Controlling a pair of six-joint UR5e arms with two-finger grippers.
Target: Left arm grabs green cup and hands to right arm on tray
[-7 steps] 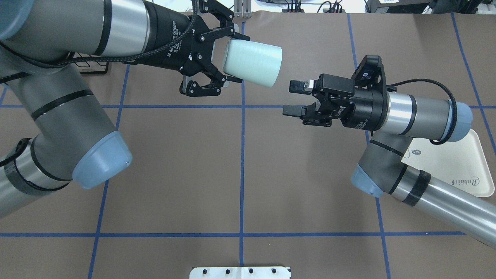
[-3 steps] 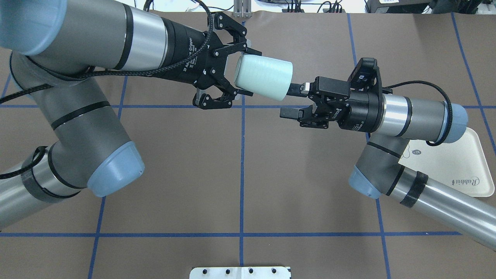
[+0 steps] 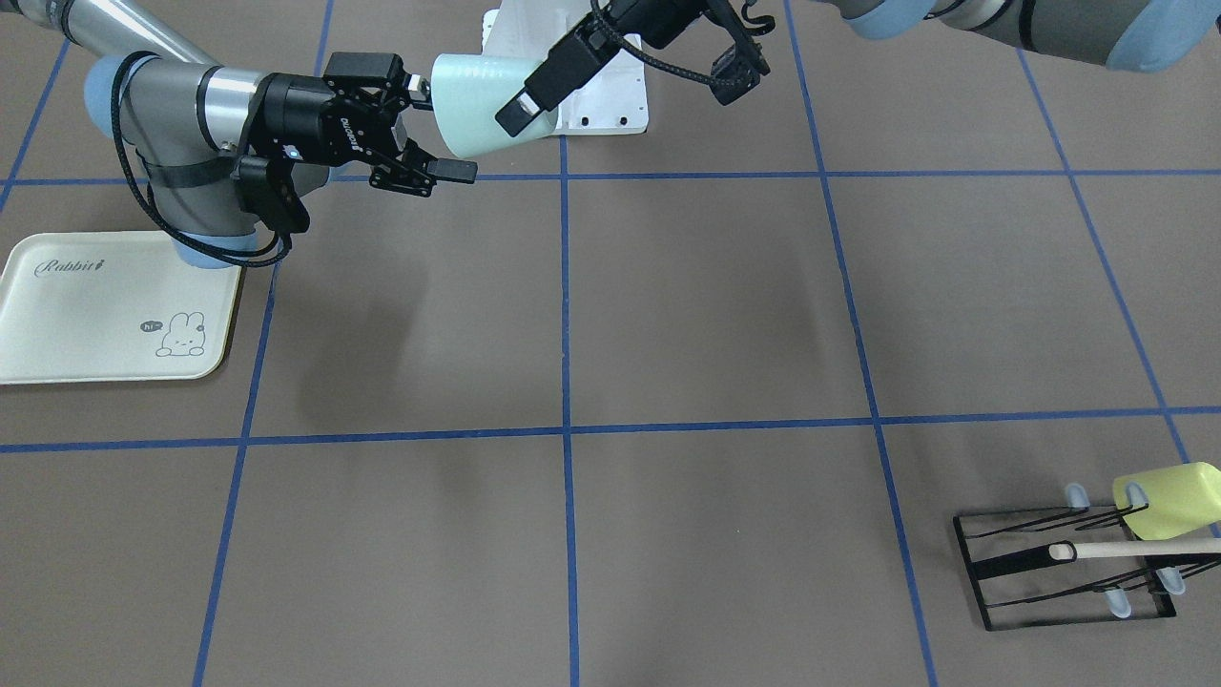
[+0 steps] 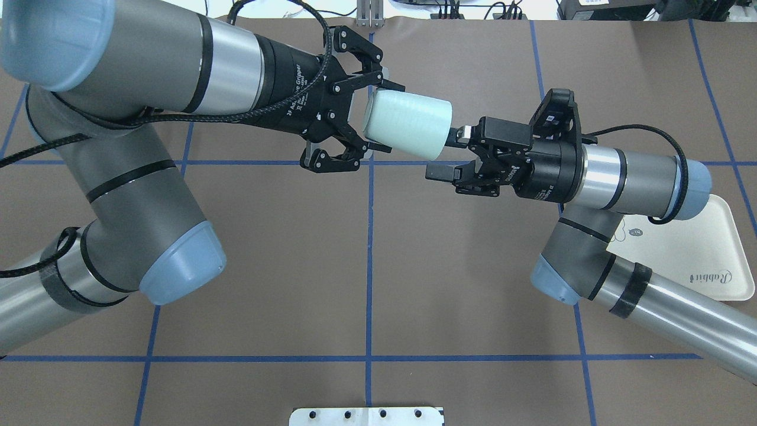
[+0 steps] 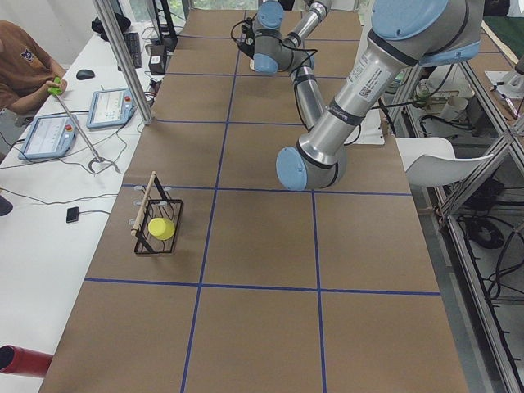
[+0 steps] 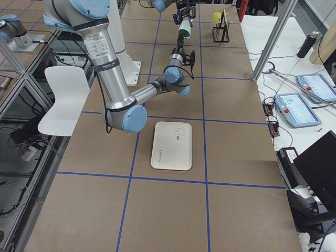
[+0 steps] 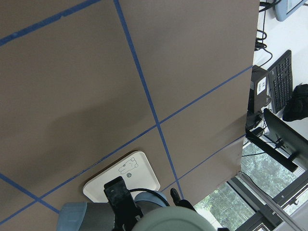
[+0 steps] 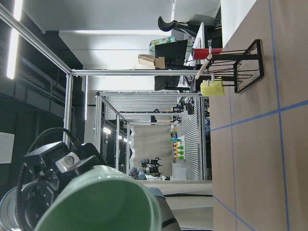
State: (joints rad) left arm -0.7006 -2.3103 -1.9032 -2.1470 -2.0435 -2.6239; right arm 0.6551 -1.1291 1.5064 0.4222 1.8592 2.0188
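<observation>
The green cup (image 4: 408,124) is up in the air over the far middle of the table (image 4: 366,266). It lies on its side, and its long way runs across the table from one arm to the other. Its small bottom end points at the left arm (image 4: 148,77). Its big open mouth points at the right arm (image 4: 627,177). The right wrist camera looks into the dark green inside.

The left gripper (image 4: 385,118) has its two fingers pressed on the cup near the bottom end, so it holds the cup. The right gripper (image 4: 447,155) has its fingers wide apart and holds nothing. One finger tip is right at the cup's mouth and the other is outside the cup wall. I cannot tell if they touch.

The tray (image 4: 709,254) lies flat on the table by the right arm, well away from the cup. Far off, a yellow-green cup (image 3: 1169,501) sits on a black wire rack (image 3: 1002,563).
</observation>
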